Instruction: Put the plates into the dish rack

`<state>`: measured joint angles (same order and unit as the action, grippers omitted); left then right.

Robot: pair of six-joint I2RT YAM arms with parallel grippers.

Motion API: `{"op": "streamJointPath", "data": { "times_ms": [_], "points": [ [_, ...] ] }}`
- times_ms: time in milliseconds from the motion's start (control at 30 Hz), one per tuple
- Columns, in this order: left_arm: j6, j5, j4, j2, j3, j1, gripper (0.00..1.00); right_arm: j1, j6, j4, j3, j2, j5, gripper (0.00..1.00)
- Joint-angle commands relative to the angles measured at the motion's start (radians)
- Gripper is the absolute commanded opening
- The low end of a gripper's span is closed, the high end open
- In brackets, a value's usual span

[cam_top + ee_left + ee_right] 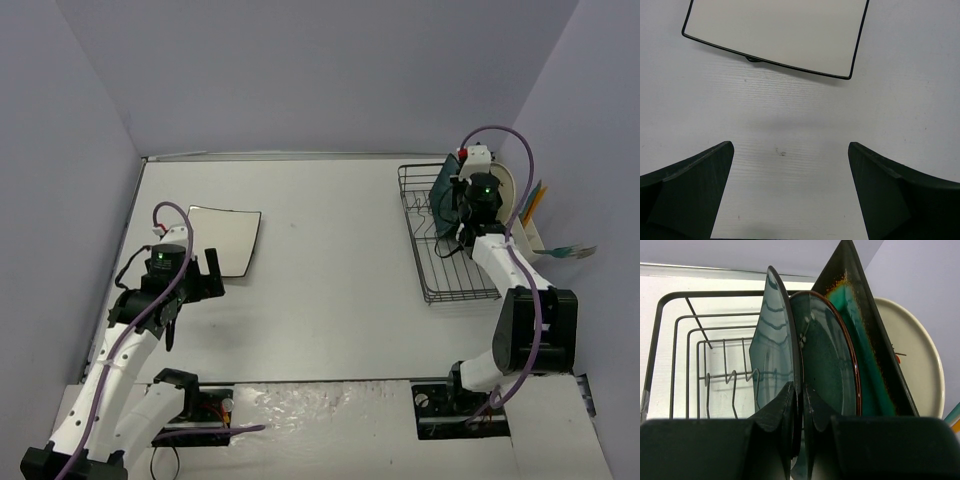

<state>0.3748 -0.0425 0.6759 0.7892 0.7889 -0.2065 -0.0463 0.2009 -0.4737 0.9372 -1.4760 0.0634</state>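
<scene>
Wide-spread left claw (192, 272) at lower left of the top view, hanging over bare table (790, 115), just short of white square plate (225, 240) lying flat. Further right, dish rack (445, 270) by the right edge. Inside it, right claw (797, 392) pinched narrow on the rim of upright teal-blue plate (830, 355); next rightward, round dark green plate with brown rim, then black square plate (862, 320) with teal centre, then cream plate (920, 365), all on edge.
</scene>
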Motion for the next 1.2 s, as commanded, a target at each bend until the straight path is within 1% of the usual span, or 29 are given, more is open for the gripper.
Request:
{"op": "streamJointPath", "data": {
  "times_ms": [0, 200, 233, 267, 300, 367, 400, 467, 600, 700, 800, 933, 1067, 1167],
  "points": [
    [-0.006, -0.002, -0.044, 0.006, 0.027, 0.007, 0.97, -0.005, -0.058, -0.068, -0.046, 0.078, 0.019, 0.06],
    [-0.004, -0.004, -0.044, -0.005, 0.026, 0.009, 0.97, -0.004, -0.071, -0.038, -0.080, 0.141, 0.030, 0.06],
    [-0.004, -0.004, -0.045, -0.006, 0.026, 0.009, 0.97, -0.005, -0.068, -0.032, -0.080, 0.143, 0.028, 0.09],
    [-0.004, -0.004, -0.046, -0.006, 0.025, 0.009, 0.97, -0.005, -0.067, -0.027, -0.081, 0.145, 0.027, 0.15],
    [-0.004, -0.004, -0.047, -0.006, 0.024, 0.009, 0.97, -0.005, -0.070, -0.024, -0.085, 0.147, 0.026, 0.23],
    [-0.005, -0.004, -0.045, -0.004, 0.026, 0.007, 0.97, -0.004, -0.079, -0.013, -0.087, 0.148, 0.021, 0.43],
    [-0.004, -0.004, -0.045, -0.002, 0.026, 0.008, 0.97, -0.004, -0.089, -0.003, -0.087, 0.148, 0.018, 0.55],
    [-0.001, -0.001, -0.043, 0.001, 0.026, 0.009, 0.97, -0.003, -0.101, 0.005, -0.086, 0.155, 0.005, 0.63],
    [0.008, 0.002, -0.040, 0.006, 0.026, 0.010, 0.97, 0.000, -0.120, 0.046, -0.053, 0.179, -0.014, 0.72],
    [0.030, -0.011, -0.028, 0.007, 0.029, 0.009, 0.97, 0.012, -0.155, 0.107, -0.009, 0.220, -0.030, 0.80],
    [0.097, -0.012, -0.020, 0.014, 0.030, 0.010, 0.97, 0.035, -0.210, 0.174, 0.050, 0.279, -0.052, 0.88],
    [0.212, -0.008, -0.041, 0.032, 0.010, 0.013, 0.97, 0.065, -0.334, 0.222, 0.093, 0.347, -0.149, 0.99],
    [0.351, 0.026, -0.128, 0.066, -0.026, 0.033, 0.97, 0.088, -0.488, 0.203, 0.078, 0.415, -0.338, 1.00],
    [0.406, 0.041, -0.202, 0.093, -0.064, 0.068, 0.97, 0.137, -0.560, 0.170, 0.032, 0.447, -0.419, 1.00]
  ]
}}
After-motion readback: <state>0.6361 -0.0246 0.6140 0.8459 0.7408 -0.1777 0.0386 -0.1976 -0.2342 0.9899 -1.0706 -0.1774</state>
